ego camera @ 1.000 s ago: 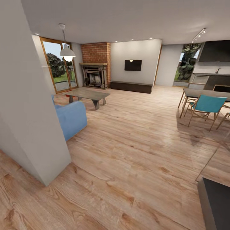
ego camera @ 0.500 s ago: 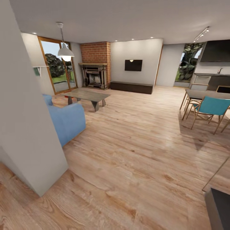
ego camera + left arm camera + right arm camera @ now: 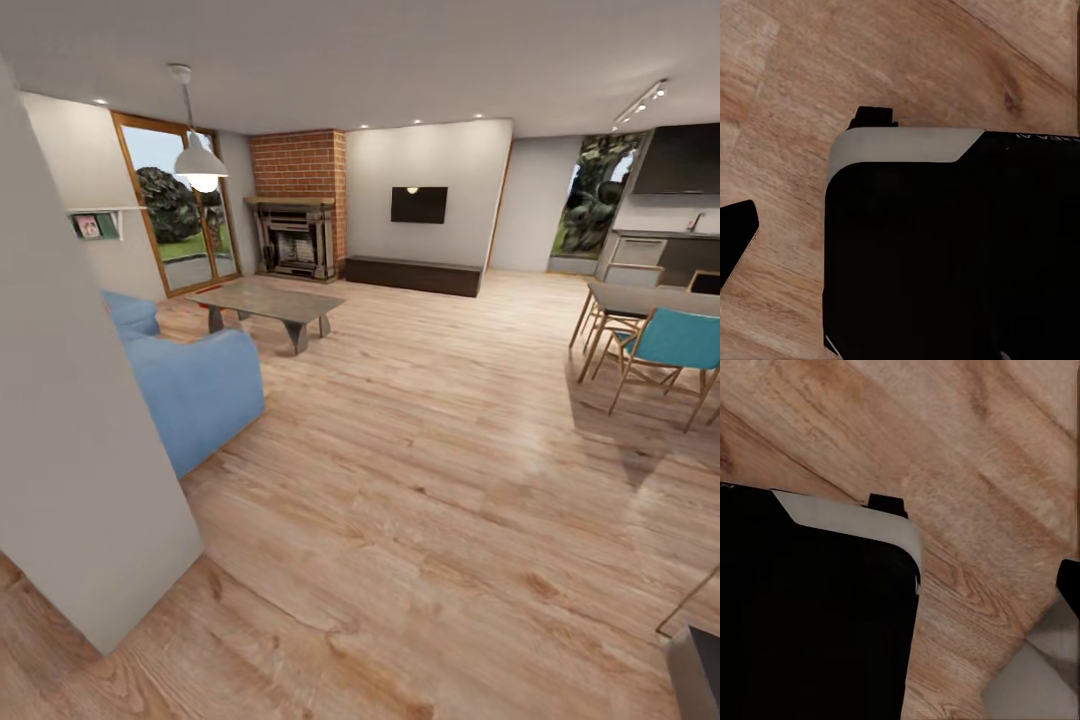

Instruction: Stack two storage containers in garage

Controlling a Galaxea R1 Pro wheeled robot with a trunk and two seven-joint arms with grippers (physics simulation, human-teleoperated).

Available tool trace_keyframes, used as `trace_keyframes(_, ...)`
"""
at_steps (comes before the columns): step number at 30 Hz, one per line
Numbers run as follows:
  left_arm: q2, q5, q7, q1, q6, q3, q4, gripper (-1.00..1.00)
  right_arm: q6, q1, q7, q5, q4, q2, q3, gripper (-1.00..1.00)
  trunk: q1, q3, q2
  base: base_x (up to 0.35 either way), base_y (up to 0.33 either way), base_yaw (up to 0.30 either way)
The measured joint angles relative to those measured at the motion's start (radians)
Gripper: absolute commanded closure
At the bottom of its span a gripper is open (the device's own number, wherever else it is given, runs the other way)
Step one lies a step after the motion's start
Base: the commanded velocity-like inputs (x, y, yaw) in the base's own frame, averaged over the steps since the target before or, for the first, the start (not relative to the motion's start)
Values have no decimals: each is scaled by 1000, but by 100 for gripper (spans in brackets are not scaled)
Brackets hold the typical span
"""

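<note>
Light wood-plank floor [image 3: 420,480] w/ blue sofa [image 3: 190,385], low table [image 3: 270,300], maybe dining chairs [image 3: 665,350].

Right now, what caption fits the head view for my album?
Living room: blue sofa, low table, brick fireplace, wall TV.

Left wrist view: black robot body [image 3: 945,262] with a pale grey upper edge, above light wood-plank floor [image 3: 892,60]; 1 dark fingertip [image 3: 735,240] at the frame edge.
</note>
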Motion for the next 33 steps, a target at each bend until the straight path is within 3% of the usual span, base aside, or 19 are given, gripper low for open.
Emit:
trace_keyframes(18,0,0,-1,0,0,0,0,-100,0,0,4,-3,-7,1,0,-100,0,0,0,322,0,0)
trace_keyframes(33,-2,0,0,0,0,0,0,-100,-1,0,3,4,-7,0,0,-100,0,0,0,322,0,-215)
